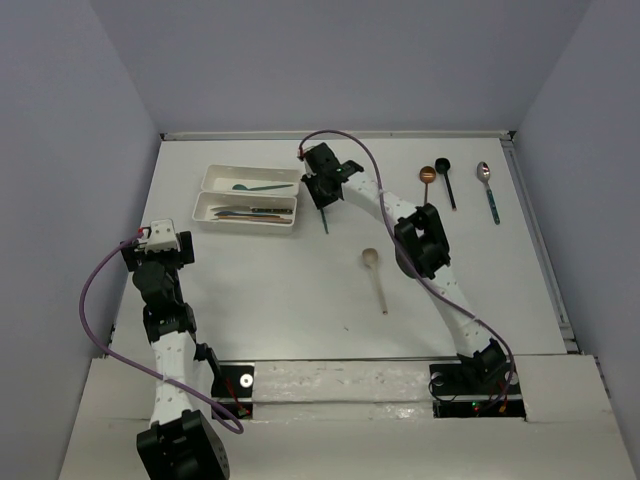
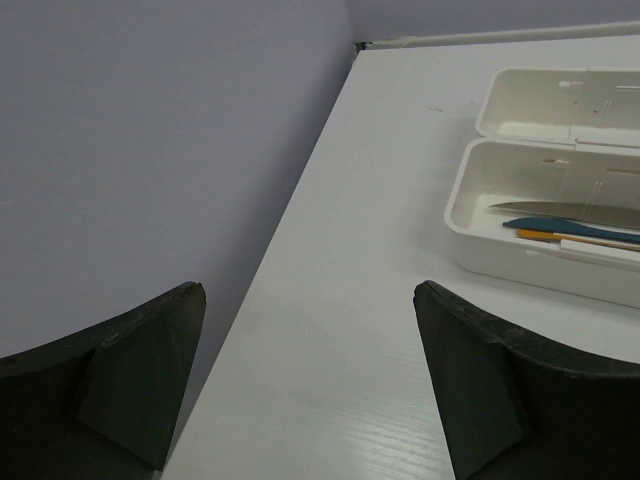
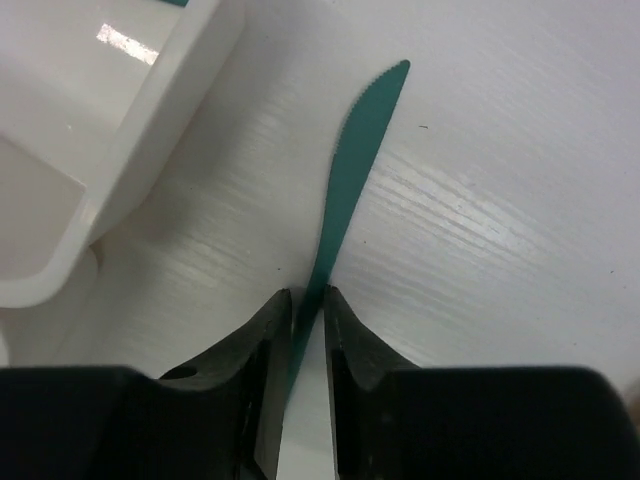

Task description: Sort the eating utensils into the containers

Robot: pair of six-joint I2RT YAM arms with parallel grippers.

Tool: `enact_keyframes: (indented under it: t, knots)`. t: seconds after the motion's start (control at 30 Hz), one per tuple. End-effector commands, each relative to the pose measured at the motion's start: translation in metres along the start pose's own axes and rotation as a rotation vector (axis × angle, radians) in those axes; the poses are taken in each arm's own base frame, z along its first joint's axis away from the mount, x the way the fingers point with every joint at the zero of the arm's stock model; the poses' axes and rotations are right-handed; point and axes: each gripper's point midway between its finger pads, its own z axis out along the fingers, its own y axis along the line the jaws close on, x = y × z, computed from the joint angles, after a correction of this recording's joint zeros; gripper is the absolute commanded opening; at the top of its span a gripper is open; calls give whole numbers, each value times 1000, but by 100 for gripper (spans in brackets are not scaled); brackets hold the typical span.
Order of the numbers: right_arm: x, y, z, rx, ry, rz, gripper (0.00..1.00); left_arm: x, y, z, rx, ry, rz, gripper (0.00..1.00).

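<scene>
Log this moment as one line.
right gripper: shut on teal knife, beside trays | left gripper: open, empty | trays: part filled | unsorted: beige spoon, copper spoon, black spoon, silver spoon

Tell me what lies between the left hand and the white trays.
Nothing but bare table. The left wrist view shows plain white surface from the open left hand to the trays, and the top view agrees.

Glossy white plastic trays [image 2: 458, 215], matt teal knife [image 3: 352, 160], smooth table [image 3: 500, 220]
</scene>
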Motion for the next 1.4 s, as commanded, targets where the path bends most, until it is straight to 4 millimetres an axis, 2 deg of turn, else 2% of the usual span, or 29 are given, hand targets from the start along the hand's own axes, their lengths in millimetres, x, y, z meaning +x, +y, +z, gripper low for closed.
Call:
enact_keyframes:
  t: [0.0, 0.07, 0.17, 0.2, 0.23, 0.27, 0.3, 0.33, 0.37, 0.4, 0.43, 0.47, 0.6, 0.63, 0.67, 0.7, 0.73, 0.77, 0.8, 0.83, 0.87, 0.9, 0.93, 1.0, 1.07, 1.1, 1.27, 1.3, 1.37]
  knots:
    - [48, -2, 8, 40, 151, -12, 16, -17, 6, 1, -21, -61, 11, 99]
    - [50, -4, 5, 59, 155, 16, 0, -13, 7, 1, -27, -55, 20, 99]
    - [32, -8, -11, 55, 109, 72, 0, -11, 10, 0, -45, -50, 29, 99]
    - [15, -9, -26, 51, 63, 82, 0, -11, 10, 0, -46, -52, 28, 99]
    - [15, -9, -24, 54, 57, 83, 0, -11, 11, 0, -46, -52, 29, 99]
    - [-10, -10, -44, 49, -20, 94, 0, -11, 10, 0, -44, -52, 29, 99]
    - [-17, -12, -53, 49, -47, 96, 0, -11, 10, 0, -42, -51, 29, 99]
    - [-50, -16, -81, 55, -159, 99, 0, -11, 10, 0, -44, -52, 29, 99]
    - [-43, -14, -78, 64, -141, 73, 0, -11, 9, 0, -41, -50, 27, 99]
    - [-69, -13, -106, 65, -253, 66, 0, -12, 10, 0, -42, -56, 29, 99]
    - [-81, -11, -121, 83, -314, 41, 0, -12, 10, 0, -42, -54, 30, 99]
    - [-122, 1, -164, 110, -499, -29, 0, -12, 9, 0, -39, -56, 27, 99]
    - [-151, 63, -207, 132, -739, -304, 0, -22, 2, 3, 8, -78, 6, 99]
    - [-151, 77, -201, 124, -743, -367, 0, -25, 0, 4, 19, -76, 0, 99]
    - [-163, 90, -208, 119, -777, -437, 0, -41, 3, 7, 19, -97, -9, 99]
    - [-157, 109, -187, 103, -753, -484, 0, -40, -2, 8, 47, -72, -31, 99]
    - [-158, 114, -178, 99, -743, -520, 0, -45, -4, 9, 62, -65, -44, 99]
    - [-168, 129, -184, 64, -766, -570, 0, -56, -4, 10, 81, -49, -55, 99]
    - [-168, 135, -176, 48, -761, -591, 0, -63, -12, 9, 133, -48, -60, 99]
    - [-158, 146, -150, 12, -728, -647, 0, -79, -14, 8, 163, -61, -59, 99]
    - [-164, 155, -154, 2, -744, -659, 0, -75, -26, 4, 237, -29, -57, 99]
    - [-163, 158, -145, 2, -735, -671, 0, -78, -29, 1, 262, -34, -48, 99]
    - [-151, 162, -120, -6, -693, -702, 0, -78, -33, -2, 285, -33, -38, 99]
    - [-149, 166, -111, -16, -686, -724, 0, -72, -41, -6, 329, -36, -28, 99]
    - [-136, 171, -92, -35, -654, -752, 0, -56, -47, -6, 340, -30, -23, 99]
    - [-129, 171, -83, -37, -633, -761, 0, -39, -49, -6, 337, 1, -27, 99]
    - [-105, 168, -59, -31, -562, -796, 0, -32, -40, -1, 276, -9, -18, 99]
    - [-102, 167, -56, -29, -552, -800, 2, -33, -41, -1, 280, -17, -14, 99]
    - [-101, 171, -59, -23, -550, -803, 21, -32, -43, -2, 288, -20, -13, 99]
